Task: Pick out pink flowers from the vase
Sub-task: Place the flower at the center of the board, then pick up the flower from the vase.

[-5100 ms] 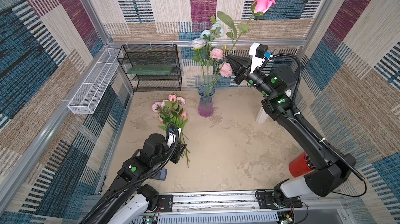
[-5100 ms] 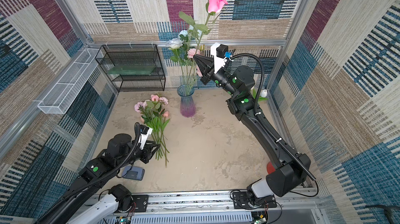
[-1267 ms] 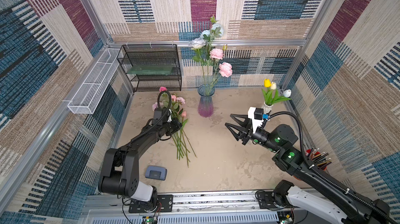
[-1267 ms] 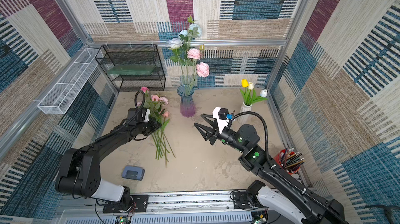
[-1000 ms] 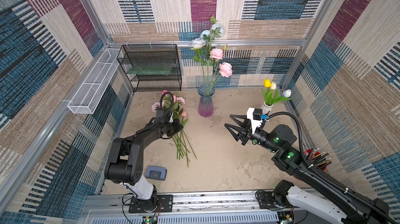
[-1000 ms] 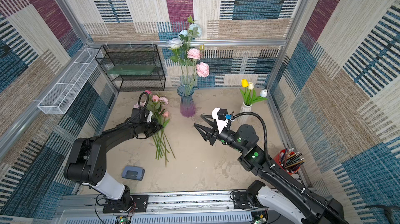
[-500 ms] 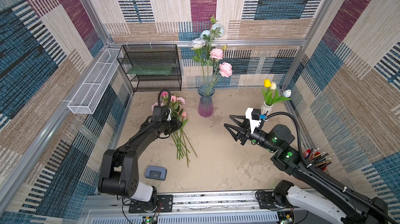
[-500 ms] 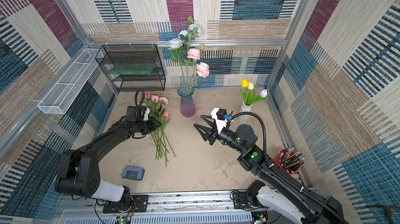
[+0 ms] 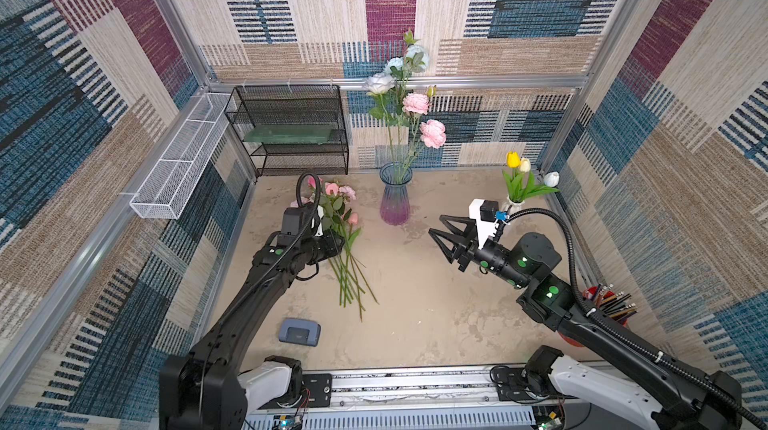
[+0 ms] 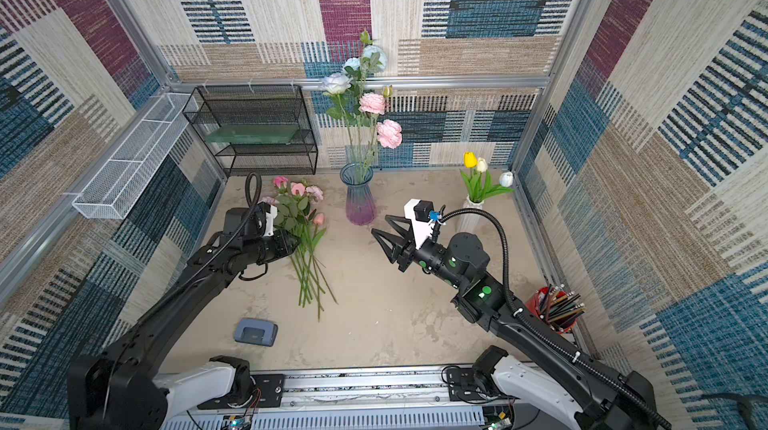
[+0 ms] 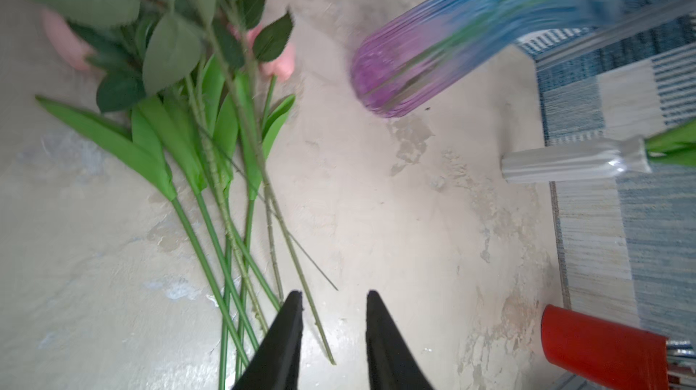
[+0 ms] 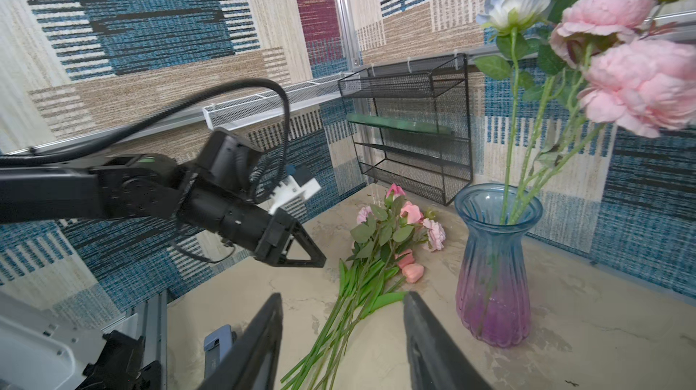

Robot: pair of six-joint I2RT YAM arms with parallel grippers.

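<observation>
Standing in the vase (image 9: 395, 203), two pink flowers (image 9: 432, 133) are carried on long stems that lean out to the right from the neck. The heads sit on top, ahead of the right gripper (image 9: 436, 226) and higher than it. That gripper is held short of the vase with its jaws spread wide and nothing between them.

A pink bunch (image 9: 338, 216) is laid flat on the table (image 9: 415, 324), its long axis running across the nose of the left gripper (image 9: 336, 247). The heads are out to one side near the black wire shelf (image 9: 291, 110), and the bare stem ends are fanned out to the other.

In both top views the left gripper looks like it's sitting right on the stems. In the right wrist view it's seen hanging above the table beside the bunch, apparently clear of it. The jaws can only be judged in the left wrist view, where the left gripper (image 11: 333, 294) is parted by a narrow gap with nothing gripped. The vase is smeared by blur there.

White and pale blue roses (image 9: 379, 83) are packed into the same neck, with their stems mixed in among the pink ones. Some tulips (image 9: 513, 159) are set back beside the right gripper's wrist, and a red cup (image 10: 536, 305) of pencils by its arm. A grey-blue gadget (image 9: 299, 331) is left well behind the left gripper.
</observation>
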